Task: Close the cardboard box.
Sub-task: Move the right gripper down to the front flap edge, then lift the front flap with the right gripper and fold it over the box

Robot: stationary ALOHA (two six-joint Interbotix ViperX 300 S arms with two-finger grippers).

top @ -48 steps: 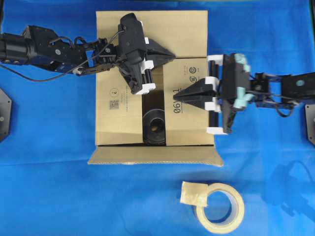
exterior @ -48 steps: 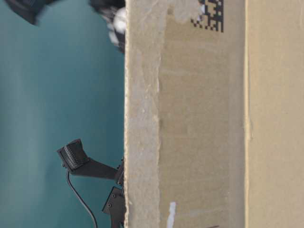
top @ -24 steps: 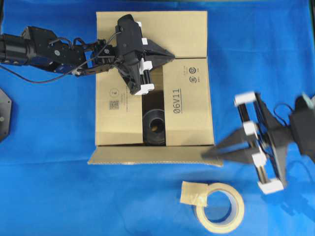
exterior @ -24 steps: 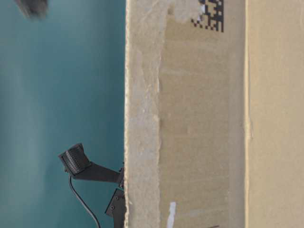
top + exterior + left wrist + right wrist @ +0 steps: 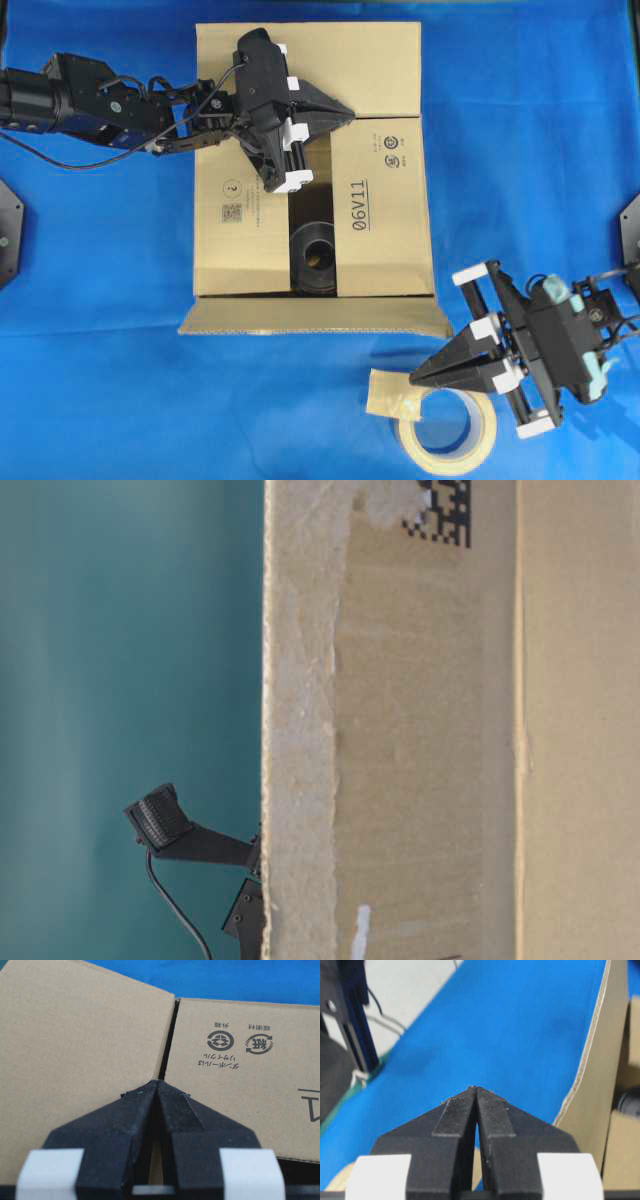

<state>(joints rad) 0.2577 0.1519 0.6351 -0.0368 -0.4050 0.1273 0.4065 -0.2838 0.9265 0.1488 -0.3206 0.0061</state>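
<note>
Overhead, left pincer (image 5: 350,113) rests pinched together on the cardboard box (image 5: 385,200), right pincer (image 5: 415,379) likewise pinched.

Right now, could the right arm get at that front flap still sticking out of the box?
Probably yes: the right gripper hangs beside the open front flap of the cardboard box, with only bare blue cloth between.

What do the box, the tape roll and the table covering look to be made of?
The cardboard box: matte brown corrugated board, fluting visible along the near flap's edge. The tape roll: tan, likely paper masking tape; matte. The table covering: blue, probably cloth; faint creases.
</note>
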